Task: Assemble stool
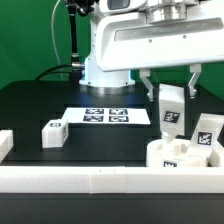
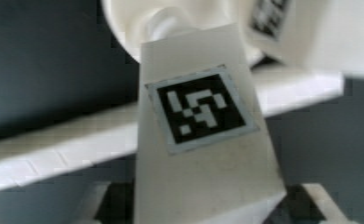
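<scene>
My claw (image 1: 171, 92) hangs over the right side of the black table (image 1: 40, 105), jaws partly closed. One finger (image 1: 148, 85) stands on each side of a small white plastic block leg with a black-and-white square tag (image 1: 171, 112). I straddle its top end and clamp it.

That leg is upright. Its lower end meets the far part of the thick round white disc seat (image 1: 178, 158), though I cannot tell whether it sits in a socket. The seat lies near the right end of the long white border rail (image 1: 100, 182), just beyond it.

From my wrist, the same leg (image 2: 205, 165) fills the middle between my fingers (image 2: 104, 198), with its tag (image 2: 200, 112) facing the camera.

A second tagged white leg (image 1: 207, 135) leans tilted just right of the seat. A third tagged white leg (image 1: 52, 132) lies on the left of the table, well apart from the others. Between them, farther back, the flat white marker board (image 1: 105, 116) lies on the table.
</scene>
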